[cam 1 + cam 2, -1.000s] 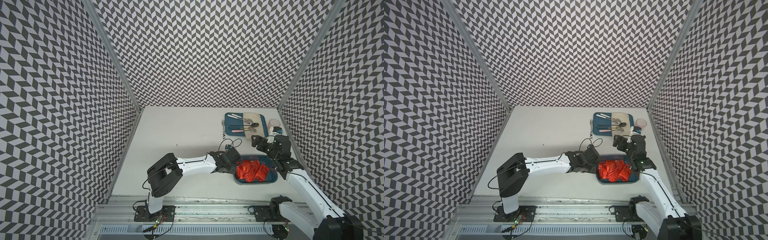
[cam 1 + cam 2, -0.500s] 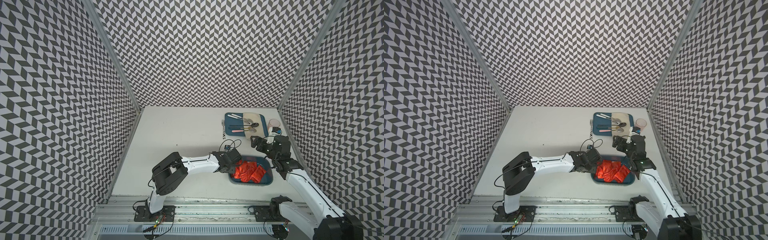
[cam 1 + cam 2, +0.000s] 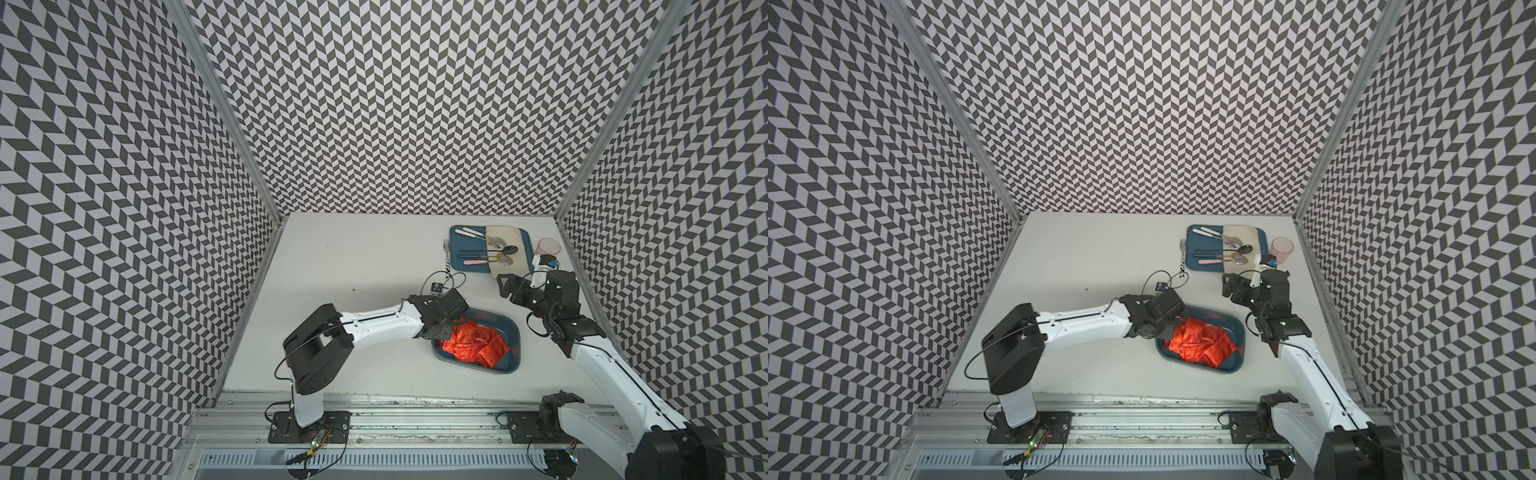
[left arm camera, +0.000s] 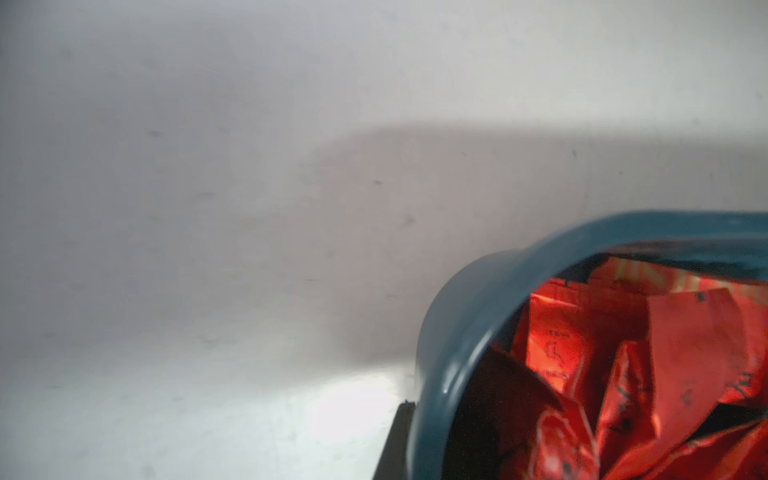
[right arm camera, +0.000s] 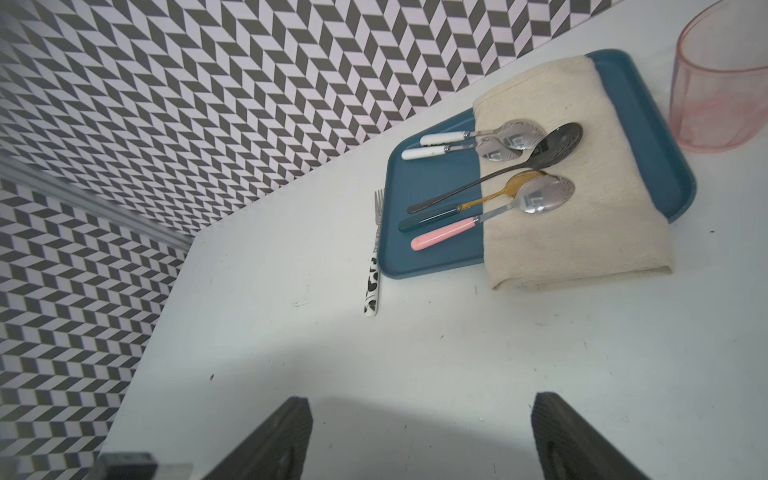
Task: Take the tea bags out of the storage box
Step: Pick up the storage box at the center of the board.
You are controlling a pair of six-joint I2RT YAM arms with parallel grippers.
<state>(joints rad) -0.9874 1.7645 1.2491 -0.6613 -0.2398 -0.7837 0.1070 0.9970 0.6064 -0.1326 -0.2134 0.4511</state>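
Left claw (image 3: 442, 333) clamped on storage box (image 3: 516, 348) rim; box dragged leftward, rotated.

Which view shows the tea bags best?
Both top views: the tea bags lie as a whole pile in the storage box. The left wrist view crops them close; the right wrist view shows none.

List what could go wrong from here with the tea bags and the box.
1. The left tool looks shut on the rim of the storage box, not a sachet: lifting may tip or drag the box.
2. The tea bags lie heaped and overlapping, so a pinch may catch several or slip.
3. The right tool, open, hangs near the pink cup; a swing could knock it.
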